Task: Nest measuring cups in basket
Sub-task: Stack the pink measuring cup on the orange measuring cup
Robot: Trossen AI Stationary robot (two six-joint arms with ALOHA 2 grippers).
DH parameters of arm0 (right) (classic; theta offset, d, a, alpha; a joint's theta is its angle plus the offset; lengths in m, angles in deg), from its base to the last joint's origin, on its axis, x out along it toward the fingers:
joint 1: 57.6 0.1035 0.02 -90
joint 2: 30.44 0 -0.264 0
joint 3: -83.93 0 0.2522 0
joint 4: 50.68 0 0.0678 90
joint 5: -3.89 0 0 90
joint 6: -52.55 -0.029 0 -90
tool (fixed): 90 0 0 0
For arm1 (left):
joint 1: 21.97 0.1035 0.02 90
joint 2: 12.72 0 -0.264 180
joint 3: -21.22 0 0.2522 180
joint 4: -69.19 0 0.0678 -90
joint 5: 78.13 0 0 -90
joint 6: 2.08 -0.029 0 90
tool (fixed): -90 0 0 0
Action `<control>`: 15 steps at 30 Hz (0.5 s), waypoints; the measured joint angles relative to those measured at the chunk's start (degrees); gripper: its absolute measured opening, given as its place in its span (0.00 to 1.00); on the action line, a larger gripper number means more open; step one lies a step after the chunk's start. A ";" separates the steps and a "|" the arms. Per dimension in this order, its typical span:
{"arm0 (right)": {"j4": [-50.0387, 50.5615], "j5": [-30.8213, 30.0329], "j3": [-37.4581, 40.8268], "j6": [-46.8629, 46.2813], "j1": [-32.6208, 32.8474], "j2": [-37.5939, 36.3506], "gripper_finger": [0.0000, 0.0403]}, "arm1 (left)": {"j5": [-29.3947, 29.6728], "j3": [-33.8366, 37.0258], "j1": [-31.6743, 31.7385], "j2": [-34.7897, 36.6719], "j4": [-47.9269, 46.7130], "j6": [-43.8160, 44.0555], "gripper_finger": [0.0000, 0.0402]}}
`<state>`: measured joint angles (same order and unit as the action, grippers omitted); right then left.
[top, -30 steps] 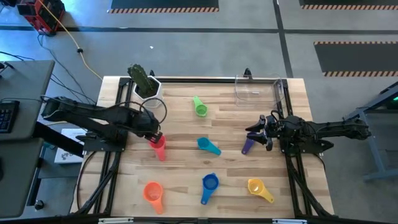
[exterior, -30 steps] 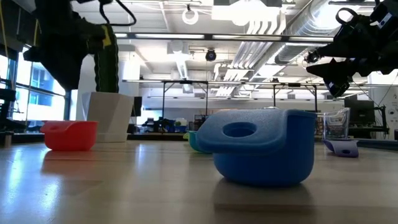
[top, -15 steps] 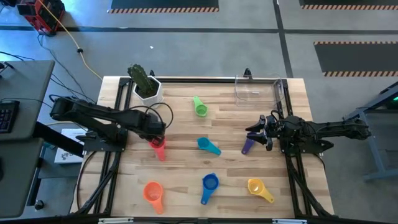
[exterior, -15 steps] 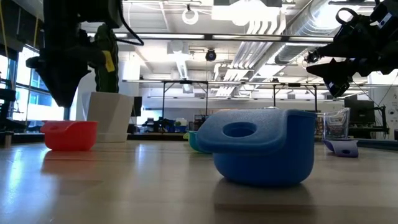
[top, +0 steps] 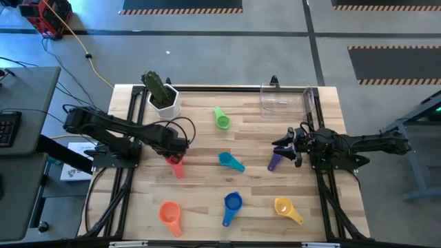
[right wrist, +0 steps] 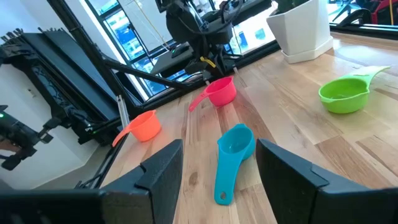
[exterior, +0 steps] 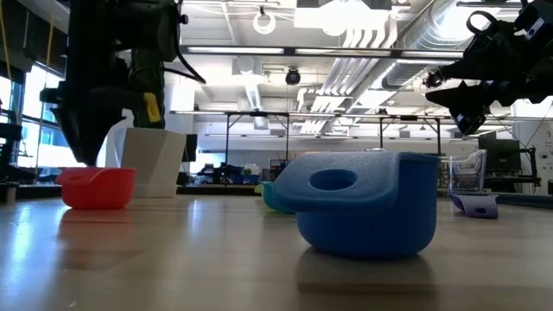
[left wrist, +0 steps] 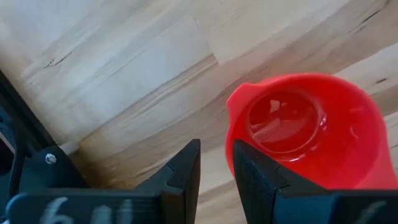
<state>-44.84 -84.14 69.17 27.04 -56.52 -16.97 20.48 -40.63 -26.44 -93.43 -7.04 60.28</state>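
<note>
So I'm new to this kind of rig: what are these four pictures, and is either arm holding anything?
Two dark robot arms work at a wooden table. One picture looks straight down, one looks level from the tabletop, and two come from cameras on the wrists.

Small plastic measuring cups lie scattered: green, red, teal, purple, orange, blue and yellow. A clear plastic basket stands empty at the far edge, and a white pot with a green plant at the far left corner.

The left claw is low beside the red cup's rim, fingers slightly apart, holding nothing. The right claw hangs open above the purple cup, empty.
</note>
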 joint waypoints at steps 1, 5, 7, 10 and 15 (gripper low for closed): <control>0.00 -0.01 -0.01 0.00 0.01 -0.01 0.48 | -0.49 0.00 0.00 -0.46 0.25 -0.04 0.21; 0.00 0.00 0.00 0.00 0.00 -0.02 0.48 | -1.27 0.00 0.00 -1.87 2.81 -0.53 0.21; 0.00 0.01 -0.01 0.00 0.01 0.00 0.48 | -1.39 0.00 0.00 -2.53 3.86 -1.08 0.21; 0.02 -0.01 0.00 0.00 0.00 -0.02 0.48 | -0.96 0.00 0.00 -3.94 3.90 -1.13 0.21; 0.02 0.01 0.01 0.00 0.01 0.00 0.48 | -0.48 0.00 0.00 -5.77 4.23 -2.09 0.21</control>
<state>-44.82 -84.13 69.17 27.04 -56.52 -16.97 20.00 -40.63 -26.44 -99.20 -2.81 58.19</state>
